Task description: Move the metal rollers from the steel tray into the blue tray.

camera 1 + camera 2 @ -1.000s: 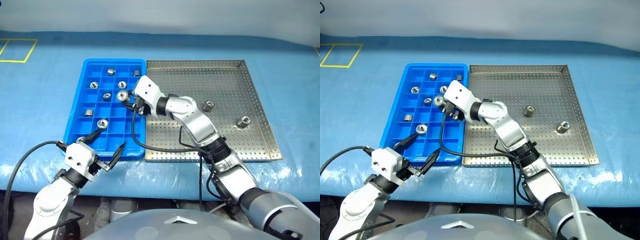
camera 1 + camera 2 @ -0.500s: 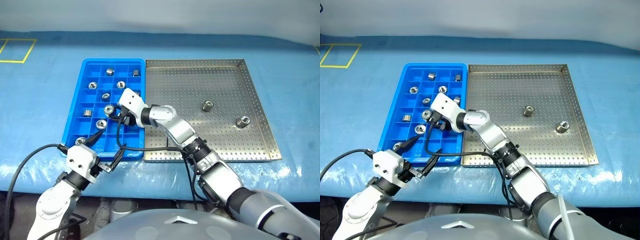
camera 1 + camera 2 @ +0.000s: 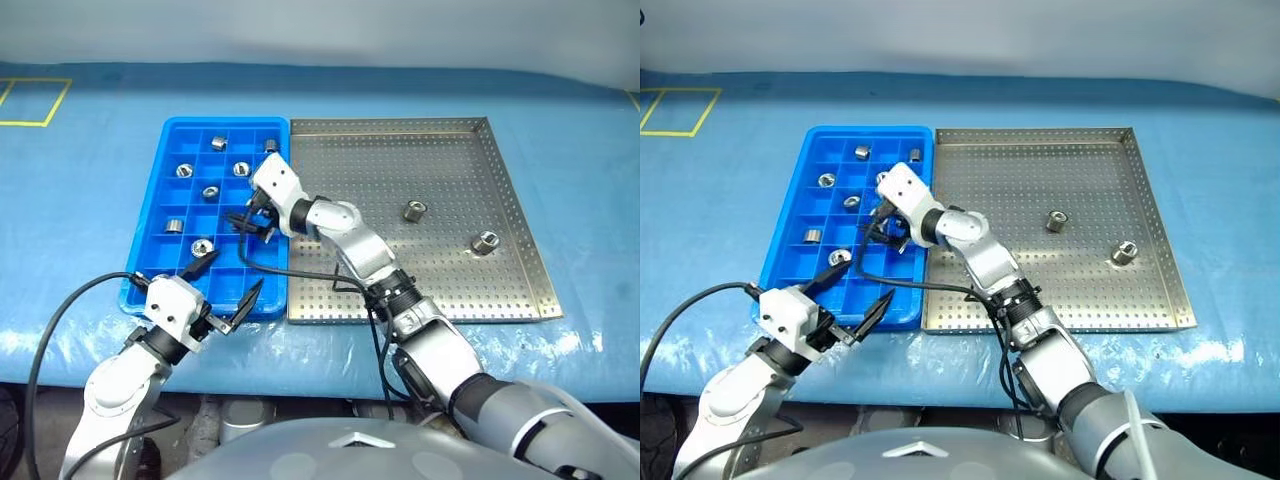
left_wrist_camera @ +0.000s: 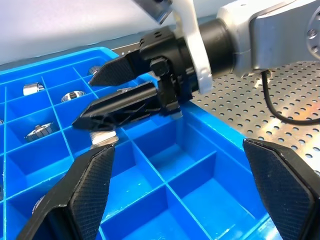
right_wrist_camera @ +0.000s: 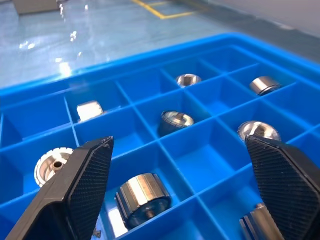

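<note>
Two metal rollers stand on the steel tray. Several more lie in compartments of the blue tray. My right gripper hovers over the blue tray's middle, open, nothing between its fingers. A roller lies in the compartment just below its fingers, seen also from the left wrist as the roller under the right fingertip. My left gripper is open and empty above the blue tray's near rim.
The two trays sit side by side on a pale blue table cover. A yellow marked square is at the far left. Black cables trail from both wrists over the trays' near edges.
My right gripper carried a roller from the blue tray's right side toward its middle, then opened and let it drop into a compartment. My left gripper stayed open near the front rim.
</note>
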`<action>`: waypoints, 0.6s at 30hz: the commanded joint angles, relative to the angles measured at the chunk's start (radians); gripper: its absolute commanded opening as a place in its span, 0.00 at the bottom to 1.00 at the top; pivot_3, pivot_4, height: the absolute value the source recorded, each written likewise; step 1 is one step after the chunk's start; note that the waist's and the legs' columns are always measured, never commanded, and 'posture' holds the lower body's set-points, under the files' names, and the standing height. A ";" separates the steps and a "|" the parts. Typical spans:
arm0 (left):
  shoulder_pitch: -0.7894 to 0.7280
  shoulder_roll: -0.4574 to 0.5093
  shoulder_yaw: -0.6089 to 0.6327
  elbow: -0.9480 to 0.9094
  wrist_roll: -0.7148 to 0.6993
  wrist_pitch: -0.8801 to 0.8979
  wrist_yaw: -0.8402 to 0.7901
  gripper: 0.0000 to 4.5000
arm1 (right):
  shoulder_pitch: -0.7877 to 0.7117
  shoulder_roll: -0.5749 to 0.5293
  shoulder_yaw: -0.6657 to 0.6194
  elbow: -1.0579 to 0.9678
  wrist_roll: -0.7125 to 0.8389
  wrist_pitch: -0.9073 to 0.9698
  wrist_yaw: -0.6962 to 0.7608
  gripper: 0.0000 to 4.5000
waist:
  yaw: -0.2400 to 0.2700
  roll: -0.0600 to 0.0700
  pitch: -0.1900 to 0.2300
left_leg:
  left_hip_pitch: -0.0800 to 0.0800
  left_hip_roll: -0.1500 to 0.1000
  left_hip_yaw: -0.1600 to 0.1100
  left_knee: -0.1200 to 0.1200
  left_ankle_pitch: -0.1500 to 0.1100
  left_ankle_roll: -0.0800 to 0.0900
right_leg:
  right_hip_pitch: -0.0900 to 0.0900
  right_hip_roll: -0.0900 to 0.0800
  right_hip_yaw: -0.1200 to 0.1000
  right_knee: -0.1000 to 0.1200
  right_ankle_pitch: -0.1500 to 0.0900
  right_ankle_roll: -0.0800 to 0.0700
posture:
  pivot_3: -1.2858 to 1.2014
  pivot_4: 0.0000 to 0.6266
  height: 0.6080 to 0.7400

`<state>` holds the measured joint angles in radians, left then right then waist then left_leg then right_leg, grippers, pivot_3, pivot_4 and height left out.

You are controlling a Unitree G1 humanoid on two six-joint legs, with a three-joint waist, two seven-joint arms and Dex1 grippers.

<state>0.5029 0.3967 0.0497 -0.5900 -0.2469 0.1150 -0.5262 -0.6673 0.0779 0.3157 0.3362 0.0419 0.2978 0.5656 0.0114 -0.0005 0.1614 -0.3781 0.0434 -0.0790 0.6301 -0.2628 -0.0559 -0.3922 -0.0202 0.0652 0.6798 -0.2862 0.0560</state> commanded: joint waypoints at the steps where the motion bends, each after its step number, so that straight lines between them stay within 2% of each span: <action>1: -0.014 0.009 0.016 0.031 -0.022 -0.047 -0.033 1.00 | 0.012 -0.046 -0.103 -0.191 0.030 0.055 -0.061 0.99 | -0.001 0.000 0.000 | 0.000 0.000 0.000 0.000 0.000 0.000 | 0.000 0.000 0.000 0.000 0.000 0.000 | 0.57 0.24 1.00; 5: -0.032 0.016 0.021 0.075 -0.030 -0.072 -0.063 1.00 | 0.061 -0.130 -0.240 -0.307 0.011 0.148 -0.209 0.99 | 0.001 0.000 0.000 | 0.000 -0.001 0.000 0.000 0.000 0.000 | 0.000 -0.001 0.000 0.000 0.000 0.000 | 0.56 0.24 1.00; 8: -0.048 0.021 0.015 0.104 -0.036 -0.087 -0.087 1.00 | 0.116 -0.140 -0.353 -0.367 0.023 0.220 -0.334 0.99 | -0.001 0.000 -0.001 | 0.000 -0.001 0.001 0.000 0.000 0.000 | 0.000 -0.001 0.000 0.000 0.000 0.000 | 0.55 0.24 1.00; 11: -0.060 0.022 0.010 0.124 -0.038 -0.098 -0.100 1.00 | 0.167 -0.130 -0.400 -0.424 0.042 0.289 -0.393 0.99 | -0.022 0.002 -0.001 | 0.000 -0.001 0.001 -0.001 0.000 0.000 | 0.000 -0.001 0.001 0.000 0.000 0.000 | 0.54 0.24 1.00; 18: -0.088 0.030 -0.004 0.156 -0.038 -0.108 -0.124 1.00 | 0.351 -0.071 -0.419 -0.637 0.070 0.434 -0.489 0.99 | -0.054 0.003 -0.002 | 0.000 0.000 0.002 -0.001 0.000 0.000 | -0.001 0.000 0.003 0.001 0.000 0.000 | 0.53 0.24 1.00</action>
<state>0.4094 0.4219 0.0483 -0.4391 -0.2846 0.0161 -0.6454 -0.3204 -0.0040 -0.0961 -0.2286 0.0945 0.7124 0.1025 -0.0428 0.0030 0.1592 -0.3778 0.0434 -0.0771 0.6293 -0.2627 -0.0555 -0.3926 -0.0205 0.0679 0.6806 -0.2862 0.0560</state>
